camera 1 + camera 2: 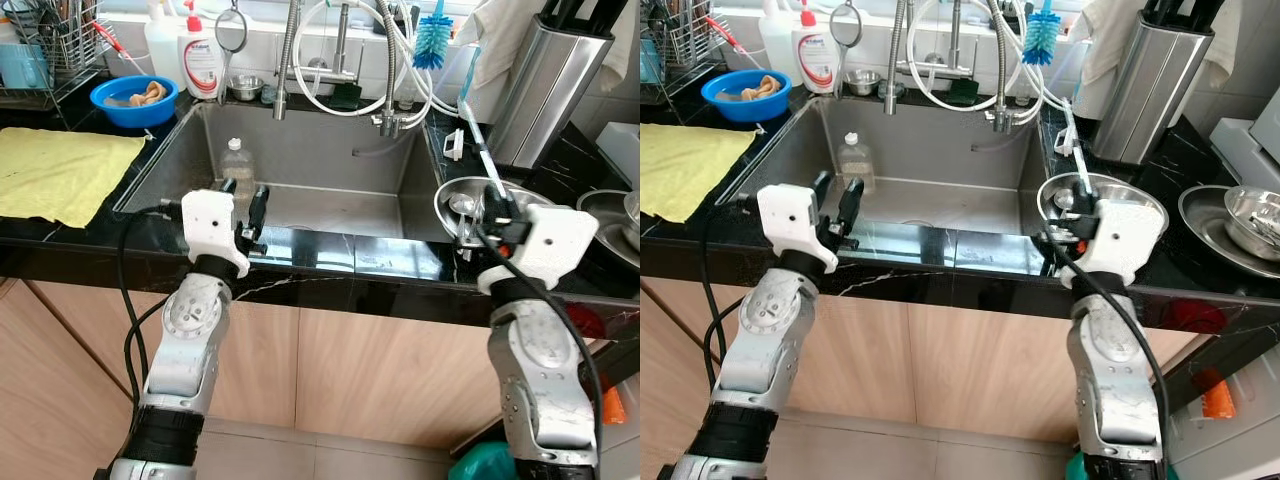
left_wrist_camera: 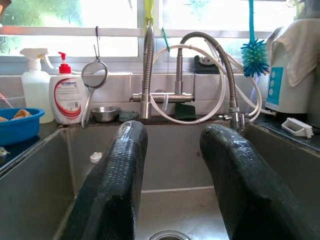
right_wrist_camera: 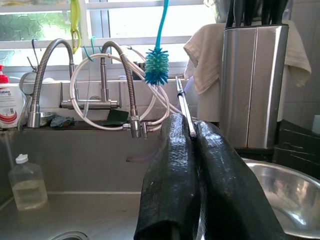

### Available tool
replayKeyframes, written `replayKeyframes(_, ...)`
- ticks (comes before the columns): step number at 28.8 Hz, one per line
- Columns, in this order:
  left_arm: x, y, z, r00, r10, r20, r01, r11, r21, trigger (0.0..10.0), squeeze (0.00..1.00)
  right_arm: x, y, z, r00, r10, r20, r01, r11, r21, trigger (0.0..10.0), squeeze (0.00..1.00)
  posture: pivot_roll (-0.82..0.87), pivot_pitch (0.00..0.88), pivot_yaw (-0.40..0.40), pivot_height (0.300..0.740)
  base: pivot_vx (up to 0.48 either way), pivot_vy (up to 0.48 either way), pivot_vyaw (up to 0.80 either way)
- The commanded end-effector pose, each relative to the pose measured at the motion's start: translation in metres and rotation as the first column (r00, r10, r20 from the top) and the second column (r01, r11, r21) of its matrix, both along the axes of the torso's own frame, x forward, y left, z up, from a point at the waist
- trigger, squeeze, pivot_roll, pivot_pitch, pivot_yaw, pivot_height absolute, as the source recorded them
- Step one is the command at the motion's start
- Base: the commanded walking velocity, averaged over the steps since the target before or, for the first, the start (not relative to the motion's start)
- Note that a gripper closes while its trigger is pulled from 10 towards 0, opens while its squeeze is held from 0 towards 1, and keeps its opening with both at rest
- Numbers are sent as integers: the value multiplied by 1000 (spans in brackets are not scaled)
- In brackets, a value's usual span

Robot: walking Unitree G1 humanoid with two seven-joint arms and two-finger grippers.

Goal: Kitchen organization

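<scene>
Yellow cloth [image 1: 60, 172] on the black counter [image 1: 330, 250], far left. Left gripper [image 1: 245, 212] — fingers spread, grasping nothing — poised at the sink's [image 1: 330, 150] front edge, before the plastic bottle [image 1: 237, 165] standing inside. Right gripper [image 3: 192, 137] — fingers clenched on a thin metal utensil [image 3: 184, 107] — beside the steel bowl [image 1: 455, 200] right of the sink. Knife block [image 1: 555, 85] behind.

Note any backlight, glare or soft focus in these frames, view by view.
Left wrist view: window blown out, near fingers soft. Right wrist view: same backlight, steel bowl glinting beside the right end effector. Eye views: sharp and even, with reflections on the black counter edge.
</scene>
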State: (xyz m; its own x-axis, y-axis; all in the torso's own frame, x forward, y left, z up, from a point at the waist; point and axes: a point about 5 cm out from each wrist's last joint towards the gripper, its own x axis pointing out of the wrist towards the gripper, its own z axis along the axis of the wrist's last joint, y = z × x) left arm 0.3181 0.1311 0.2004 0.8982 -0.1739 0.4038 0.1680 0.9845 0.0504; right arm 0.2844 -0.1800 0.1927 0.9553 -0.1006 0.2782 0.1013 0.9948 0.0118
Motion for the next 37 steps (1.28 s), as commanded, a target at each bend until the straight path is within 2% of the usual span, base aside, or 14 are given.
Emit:
replayKeyframes(1, 2, 1, 5, 1000, 6, 18, -6, 1000, -1, 10000, 0, -3, 1, 5, 1000, -7, 25, 7, 1000, -2, 10000, 0, 17, 0, -66, 740, 0, 480, -731)
replayKeyframes(8, 4, 1, 7, 1000, 9, 26, -9, 1000, 4, 10000, 0, -3, 7, 6, 999, -3, 44, 3, 1000, 0, 10000, 0, 28, 0, -62, 740, 0, 480, 0)
replayKeyframes(11, 4, 3, 8, 999, 27, 34, -28, 999, 40, 10000, 0, -3, 9, 5, 999, 3, 38, -4, 1000, 10, 10000, 0, 31, 0, -60, 740, 0, 0, 0)
replayKeyframes(19, 4, 3, 8, 999, 26, 34, -28, 998, 48, 10000, 0, -2, 10, 3, 999, 17, 28, -18, 1000, 5, 10000, 0, 29, 0, -55, 740, 0, 0, 0)
replayKeyframes(27, 5, 3, 8, 999, 36, 31, -38, 998, 52, 10000, 0, -3, 13, 3, 999, 40, 28, -39, 998, -44, 10000, 0, 29, 0, -53, 740, 396, 0, 175)
replayKeyframes(32, 5, 3, 8, 999, 34, 31, -36, 998, 52, 10000, 0, -3, 12, 1, 999, 34, 18, -34, 999, -12, 10000, 0, 31, 0, -52, 740, 420, 0, 0)
replayKeyframes(37, 5, 3, 8, 999, 35, 30, -37, 998, 53, 10000, 0, -3, 15, 1, 999, 53, 14, -52, 997, -55, 10000, 0, 27, 0, -52, 740, 421, 0, 83)
